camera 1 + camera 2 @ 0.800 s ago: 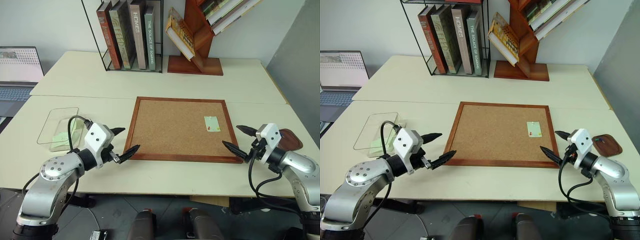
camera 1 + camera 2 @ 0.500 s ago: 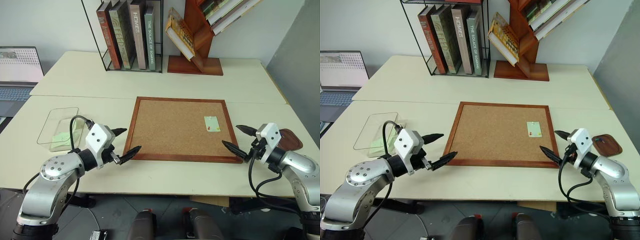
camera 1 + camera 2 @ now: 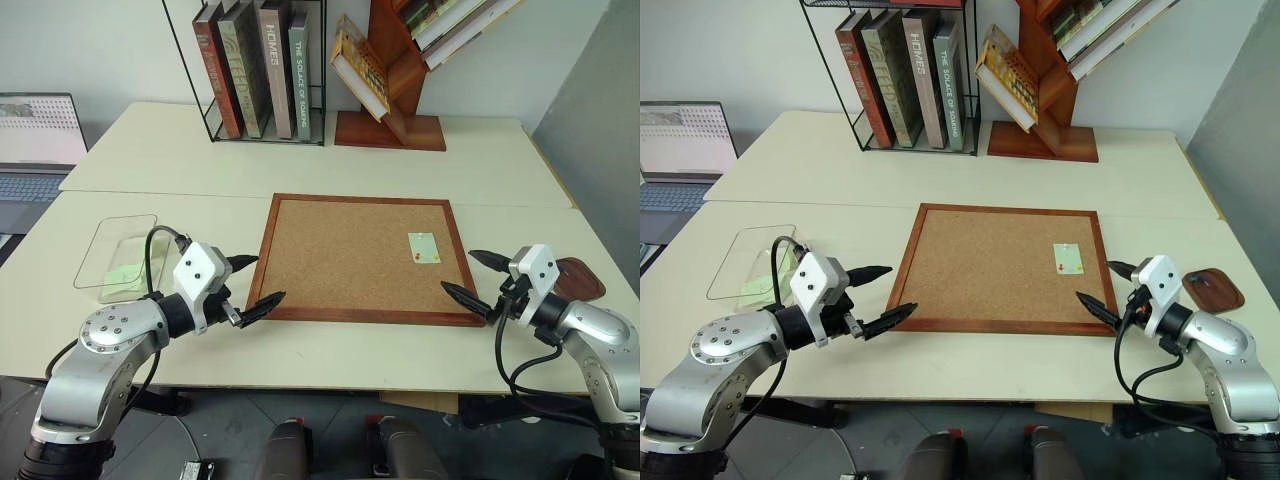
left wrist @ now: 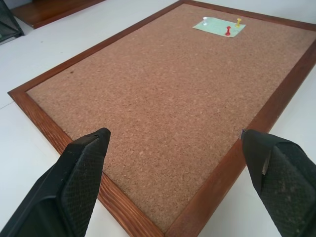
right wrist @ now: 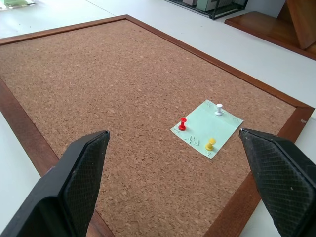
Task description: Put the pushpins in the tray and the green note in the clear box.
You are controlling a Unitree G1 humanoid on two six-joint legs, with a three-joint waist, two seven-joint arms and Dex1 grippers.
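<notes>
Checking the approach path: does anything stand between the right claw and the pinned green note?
Nothing visible does. The right claw is open, and bare corkboard lies between it and the green note. Three pushpins, red, white and yellow, stand in the note itself.

The cream tabletop (image 3: 330,350) carries a wood-framed corkboard (image 3: 360,258) at centre, the clear box (image 3: 115,255) at left, the tray (image 3: 582,280) at right, a book rack (image 3: 262,75) behind
</notes>
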